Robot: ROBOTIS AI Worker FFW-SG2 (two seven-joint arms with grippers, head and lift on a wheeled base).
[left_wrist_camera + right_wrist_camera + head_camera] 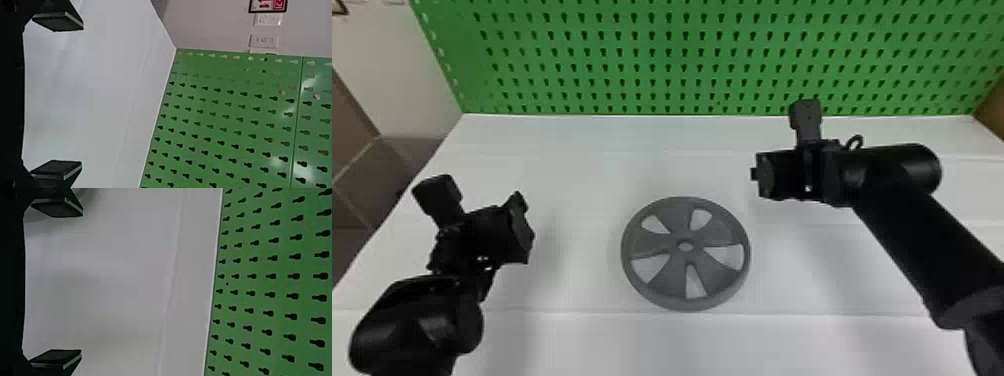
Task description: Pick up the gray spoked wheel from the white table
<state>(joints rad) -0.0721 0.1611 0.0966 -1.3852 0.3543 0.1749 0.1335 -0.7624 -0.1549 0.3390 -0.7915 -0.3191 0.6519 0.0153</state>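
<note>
Head view, a little below centre: the gray spoked wheel [685, 256] lies flat on the white counter [582, 160], round, with no long axis. It sits to the lower left of the right hand [80, 282], seemingly the nearer, and right of the left hand [81, 96]. Both are wide open, holding nothing.

Green pegboard [677, 60] behind white table [572, 170]; pale wall [392, 80], gray tiled floor [362, 182] at left.

Head view looks forward-down from above the surface [572, 150]; both wrist views, closer, face its far edge and share the pegboard [682, 44].
</note>
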